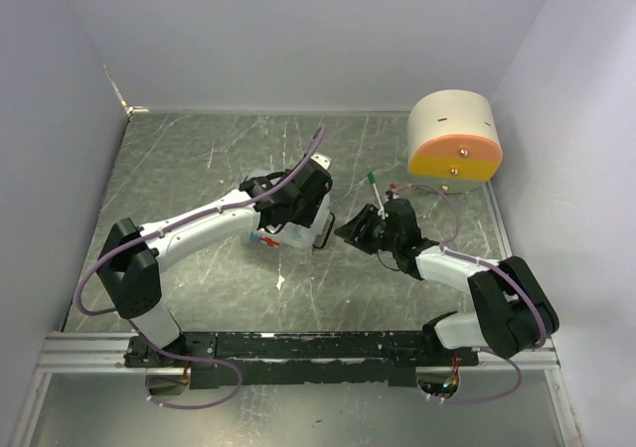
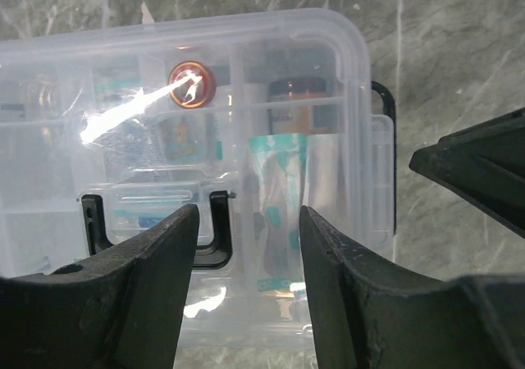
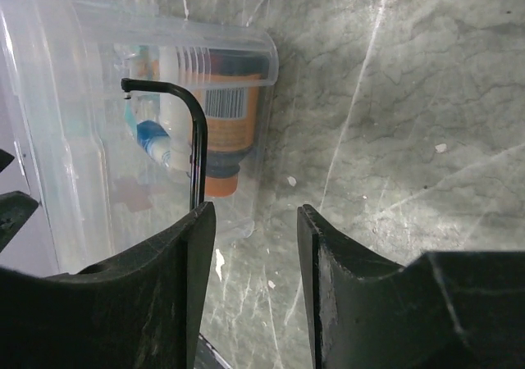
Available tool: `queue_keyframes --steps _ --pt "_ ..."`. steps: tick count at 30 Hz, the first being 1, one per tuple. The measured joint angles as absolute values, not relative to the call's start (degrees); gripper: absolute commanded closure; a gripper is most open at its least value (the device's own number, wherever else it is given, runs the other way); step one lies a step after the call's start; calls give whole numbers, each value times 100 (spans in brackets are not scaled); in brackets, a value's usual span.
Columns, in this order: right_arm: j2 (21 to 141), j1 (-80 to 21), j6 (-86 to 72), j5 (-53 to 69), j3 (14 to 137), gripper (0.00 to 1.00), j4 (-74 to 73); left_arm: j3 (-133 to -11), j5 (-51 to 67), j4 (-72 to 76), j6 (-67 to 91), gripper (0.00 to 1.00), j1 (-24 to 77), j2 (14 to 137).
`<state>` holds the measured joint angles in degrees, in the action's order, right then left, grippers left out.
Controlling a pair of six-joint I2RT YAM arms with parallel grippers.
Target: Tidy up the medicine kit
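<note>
From up high, the medicine kit (image 1: pixel 281 236) sits flat on the green-grey table (image 1: pixel 199 159), near the middle. It is a small clear box with a red cross on it. The left gripper (image 1: pixel 303 201) hangs right over the far part of the kit. The right gripper (image 1: pixel 358 230) is just beside the kit's black handle (image 1: pixel 325 230), on the right. A small round-topped chest of drawers in cream, orange and yellow stands well apart, in the far right corner. From the left wrist, the left gripper (image 2: pixel 246 217) looks down on the clear lid of the kit (image 2: pixel 328 57). Its two fingers are partly apart and hold nothing. Through the lid you can see little packs and a round red thing (image 2: pixel 191 85). The dark tip of the right gripper (image 2: pixel 476 172) pokes in at the right edge. From the right wrist, the right gripper (image 3: pixel 256 213) is partly open too, with only bare table between its fingers. The kit (image 3: pixel 66 98) is on the left. Its thin black handle (image 3: pixel 195 139) bends down close to the left finger (image 3: pixel 164 287), but I cannot tell if they touch. An orange bottle (image 3: pixel 225 131) shows inside the box.
</note>
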<state>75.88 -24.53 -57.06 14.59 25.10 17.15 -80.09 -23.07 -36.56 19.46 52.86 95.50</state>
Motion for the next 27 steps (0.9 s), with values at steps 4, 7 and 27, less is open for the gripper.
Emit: queue_keyframes --steps 4,7,27 --pt "7787 -2453 -5771 1653 2510 58 2040 -8016 -2462 -3726 1949 40 5297 9570" --pt "7793 -2453 -5817 1697 2512 59 2231 -8016 -2530 -3747 1951 41 5310 9583" --pt "8565 -2453 -5933 1887 2926 79 2609 -8134 -2744 -3710 2058 44 5374 9751"
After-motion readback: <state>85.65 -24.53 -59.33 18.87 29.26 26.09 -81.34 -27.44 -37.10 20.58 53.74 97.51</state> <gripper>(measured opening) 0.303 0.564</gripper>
